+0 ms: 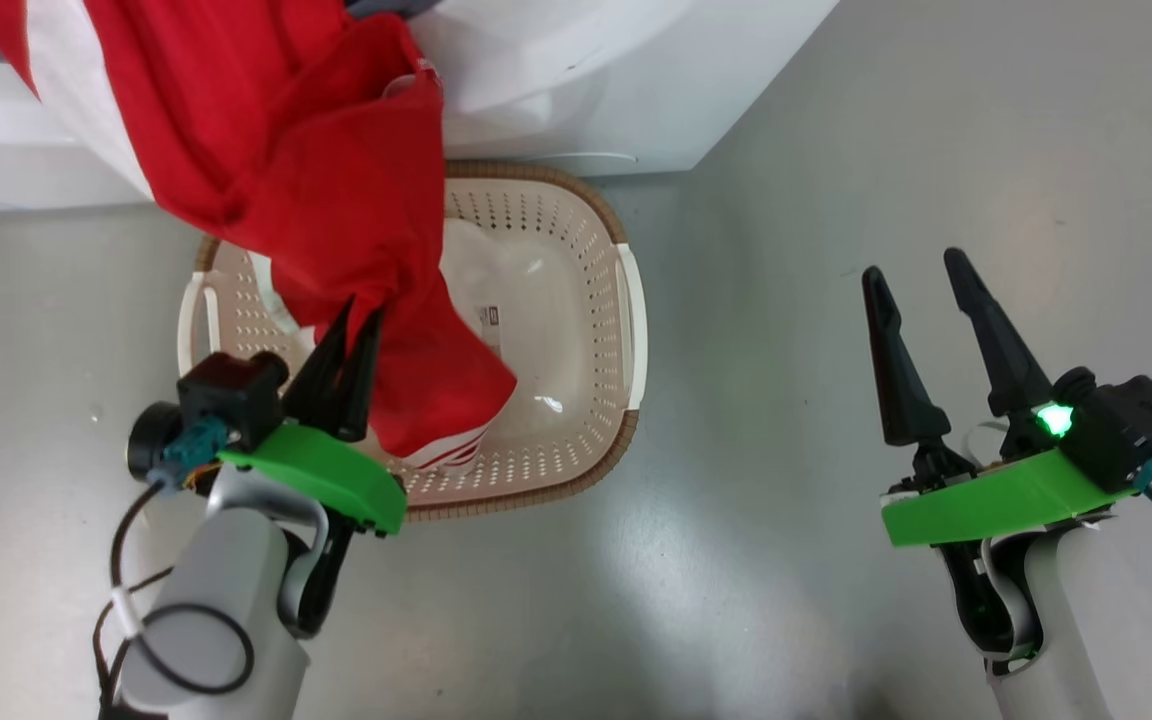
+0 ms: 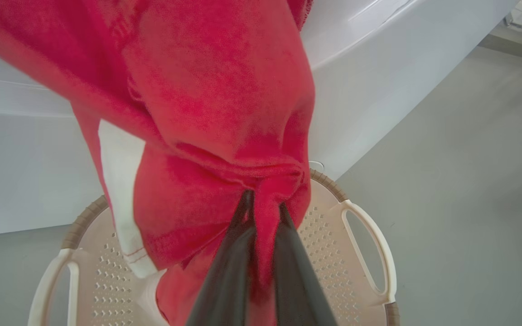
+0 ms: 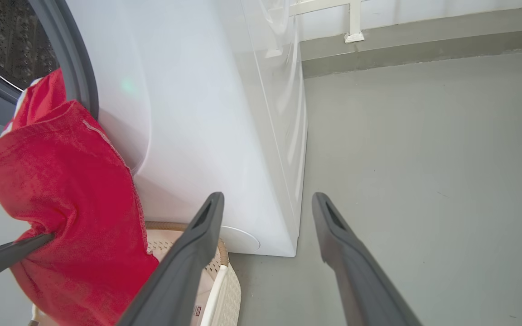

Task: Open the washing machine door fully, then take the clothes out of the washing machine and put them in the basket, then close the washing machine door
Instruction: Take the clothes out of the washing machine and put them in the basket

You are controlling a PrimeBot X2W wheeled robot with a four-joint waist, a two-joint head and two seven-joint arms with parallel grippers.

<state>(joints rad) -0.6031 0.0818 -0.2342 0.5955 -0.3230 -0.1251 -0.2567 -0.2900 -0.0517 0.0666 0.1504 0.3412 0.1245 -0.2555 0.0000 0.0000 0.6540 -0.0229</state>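
Red clothes (image 1: 316,170) with white trim hang from the washing machine (image 1: 586,90) down over the cream basket (image 1: 636,330) on the floor. My left gripper (image 1: 361,305) is shut on a bunched fold of the clothes (image 2: 220,113) above the basket (image 2: 369,244); in the left wrist view the left gripper (image 2: 265,201) pinches the red fabric. My right gripper (image 1: 914,265) stands open and empty to the right, over bare floor. In the right wrist view the right gripper (image 3: 266,197) faces the washing machine's (image 3: 197,113) corner, and the clothes (image 3: 61,181) trail from the drum (image 3: 7,40). The washing machine door is out of view.
The grey rubber ring (image 3: 75,68) borders the opening. Grey floor (image 1: 886,150) spreads to the right of the machine and the basket (image 3: 227,280). A low wall ledge with a white frame (image 3: 351,22) runs behind the machine.
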